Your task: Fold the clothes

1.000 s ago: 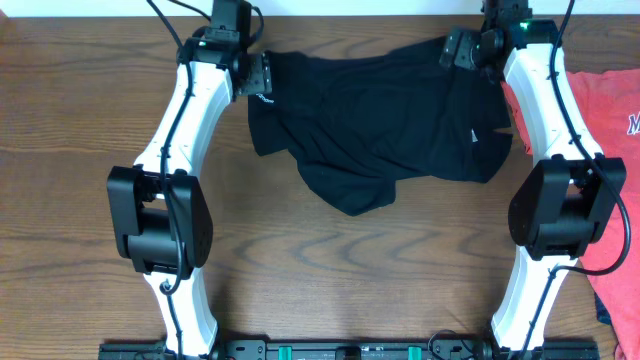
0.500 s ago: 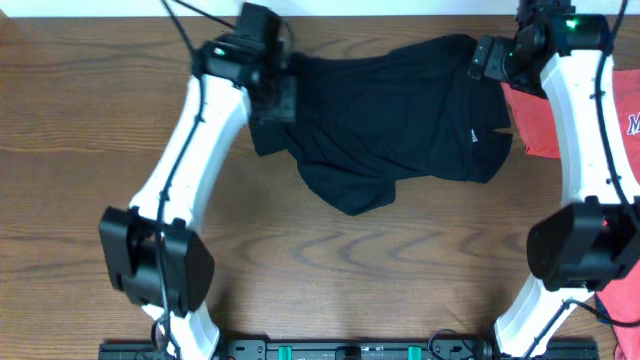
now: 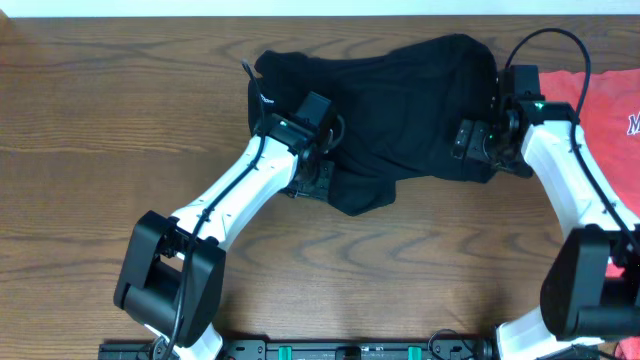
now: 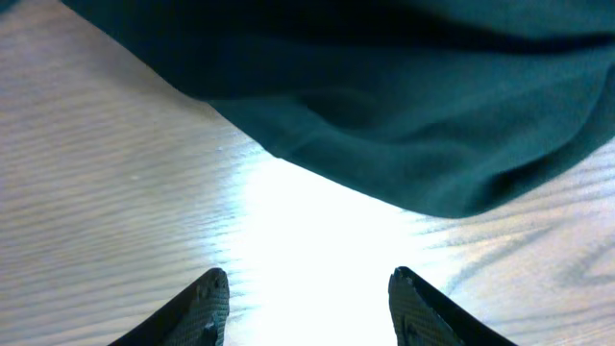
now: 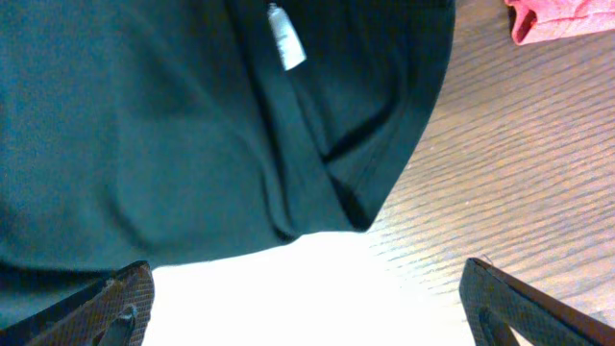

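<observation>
Wooden table (image 3: 80, 150) is carrying the black garment (image 3: 400, 100), which is lying crumpled at far centre, long axis running left to right. Left gripper (image 4: 307, 285) is hovering off its near-left hem, jaws parted and empty, cloth just ahead. Right gripper (image 5: 306, 284) is facing the right hem, jaws spread, empty. Both look equally near.

Little lettering was recorded. On the red T-shirt (image 3: 608, 110), lying to the right of the black clothes (image 3: 400, 100), part of a white print (image 3: 633, 125) was caught by the overhead camera: a single capital "M" could be made out, the rest being cut off by the frame. A small white tag (image 5: 285, 38) on the black clothes was shown by the right wrist camera, but nothing on it could be read. A tiny white mark (image 3: 265, 100) near the clothes' left edge was likewise illegible.
</observation>
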Action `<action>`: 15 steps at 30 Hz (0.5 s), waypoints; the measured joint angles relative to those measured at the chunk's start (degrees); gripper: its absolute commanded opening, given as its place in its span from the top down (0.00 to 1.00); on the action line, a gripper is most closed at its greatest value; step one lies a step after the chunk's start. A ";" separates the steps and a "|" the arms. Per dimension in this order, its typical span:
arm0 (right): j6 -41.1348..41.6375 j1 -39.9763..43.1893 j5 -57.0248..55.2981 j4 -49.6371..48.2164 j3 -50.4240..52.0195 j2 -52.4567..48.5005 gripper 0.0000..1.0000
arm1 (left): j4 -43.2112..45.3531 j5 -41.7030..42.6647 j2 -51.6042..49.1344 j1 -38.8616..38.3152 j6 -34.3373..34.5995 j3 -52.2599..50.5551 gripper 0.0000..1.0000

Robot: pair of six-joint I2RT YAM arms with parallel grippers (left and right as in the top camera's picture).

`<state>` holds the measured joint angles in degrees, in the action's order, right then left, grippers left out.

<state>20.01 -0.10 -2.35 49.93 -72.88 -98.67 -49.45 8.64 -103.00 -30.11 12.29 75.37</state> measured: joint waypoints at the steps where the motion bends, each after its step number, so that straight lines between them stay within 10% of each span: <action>1: 0.07 0.00 0.35 -0.20 0.33 0.52 0.01 | 0.44 0.24 0.22 -0.39 0.17 -0.37 0.43; 15: 0.39 -0.02 4.94 -0.37 2.23 0.92 0.01 | 15.69 5.66 1.20 -4.83 7.23 -12.00 0.13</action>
<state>20.40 -0.12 2.59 49.56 -70.65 -97.76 -33.76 14.31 -101.80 -34.94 19.53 63.37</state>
